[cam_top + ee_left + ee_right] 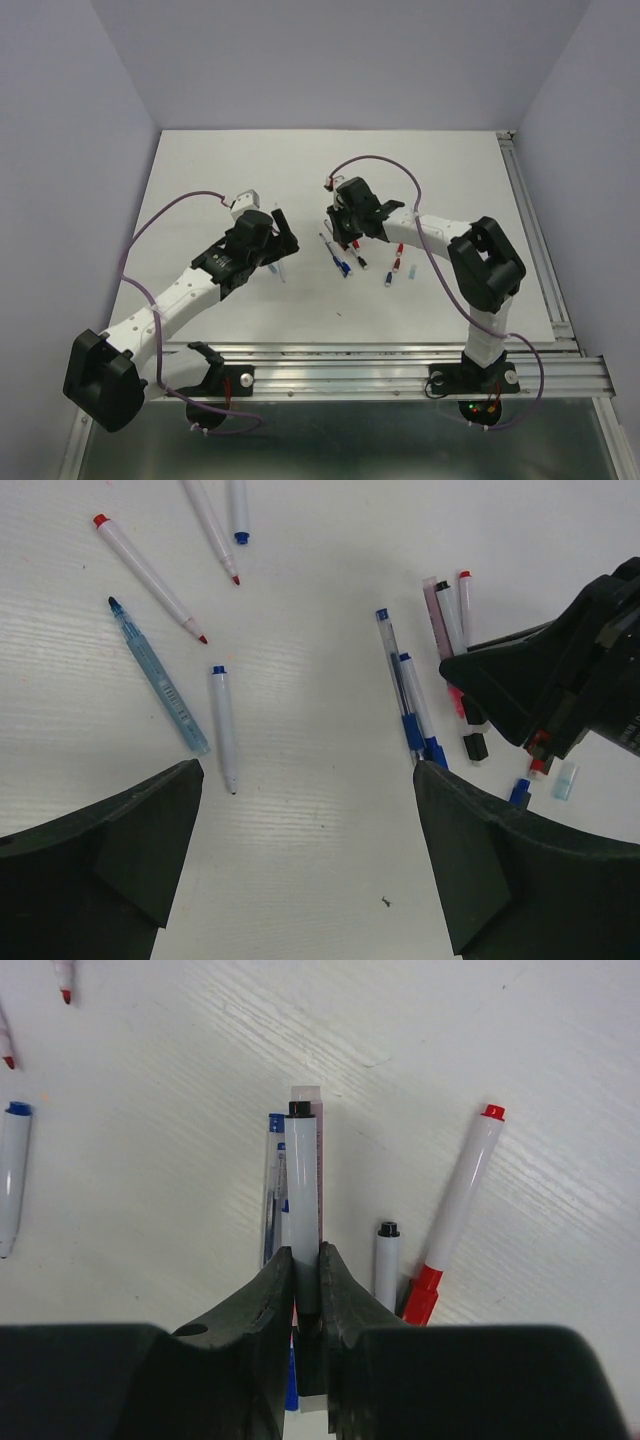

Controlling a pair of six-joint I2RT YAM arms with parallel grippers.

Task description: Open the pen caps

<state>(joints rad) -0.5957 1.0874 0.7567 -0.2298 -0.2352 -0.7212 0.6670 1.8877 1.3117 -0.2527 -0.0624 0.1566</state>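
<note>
My right gripper (307,1280) is shut on a white pen (302,1185) with a black end, held just above the table; a dark cap end (306,1360) sits between the jaws. In the top view this gripper (346,232) hovers over a cluster of pens (343,262). Beside it lie a red-capped pen (457,1200), a short black-ended pen (386,1265) and a blue pen (272,1190). My left gripper (310,850) is open and empty over a few pens, also shown in the top view (282,238). The black (475,746) and blue (519,791) caps near the right gripper (560,680) are on their pens.
To the left lie a translucent blue pen (158,675), a white pen with a blue end (224,725) and a red-ended pen (148,578). Two blue pens (408,705) lie in the middle. A metal rail (400,360) runs along the near table edge.
</note>
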